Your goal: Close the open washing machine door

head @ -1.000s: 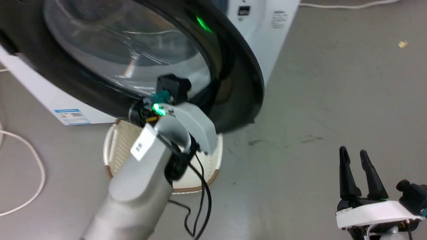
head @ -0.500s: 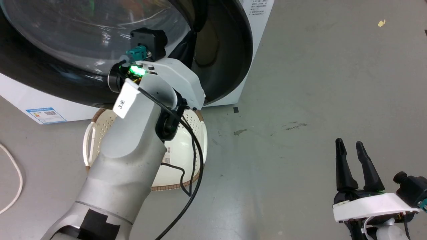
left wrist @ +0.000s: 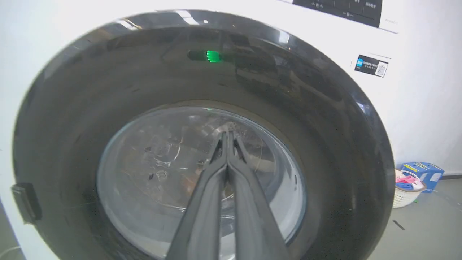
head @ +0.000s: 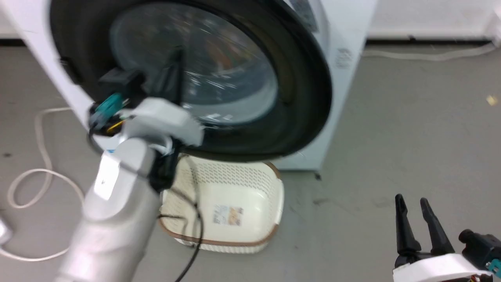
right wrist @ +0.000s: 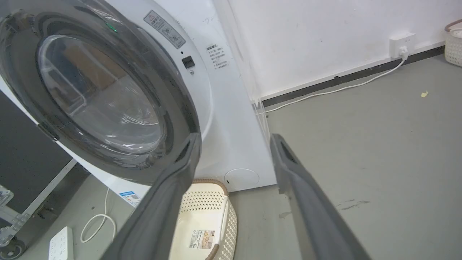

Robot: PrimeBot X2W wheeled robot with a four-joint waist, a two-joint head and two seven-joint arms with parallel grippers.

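**Left gripper** (left wrist: pixel 227 134): both dark fingers pressed together with nothing between them. The tips sit at the centre of the glass window; contact with the glass cannot be told.

**Washing machine door** (left wrist: pixel 108 83): a round door with a wide glossy black rim and a clear bowl window. It sits close to the white front of the washing machine (left wrist: pixel 415 108). In the right wrist view its rim stands a little proud of the front panel, and whether it is latched cannot be told. There is a green glint (left wrist: pixel 213 56) on the upper rim (a reflection, by the look of it) and a dark handle tab (left wrist: pixel 26 206) at the rim's left edge.

**Control panel** (left wrist: pixel 339 8): a dark strip above the door.

**Laundry basket** (head: pixel 250 176): cream and perforated, with a brown rim. It stands on the grey floor (head: pixel 411 129) directly below the door.

**White cable** (head: pixel 39 129): looped on the floor to the left of the machine.

**Right gripper** (head: pixel 411 199): fingers spread apart and holding nothing. It is at the lower right of the head view, well apart from the door.

**Wall socket** (right wrist: pixel 400 45): low on the white wall, with a plug in it.

**Power strip** (right wrist: pixel 61 245): white, lying on the floor.
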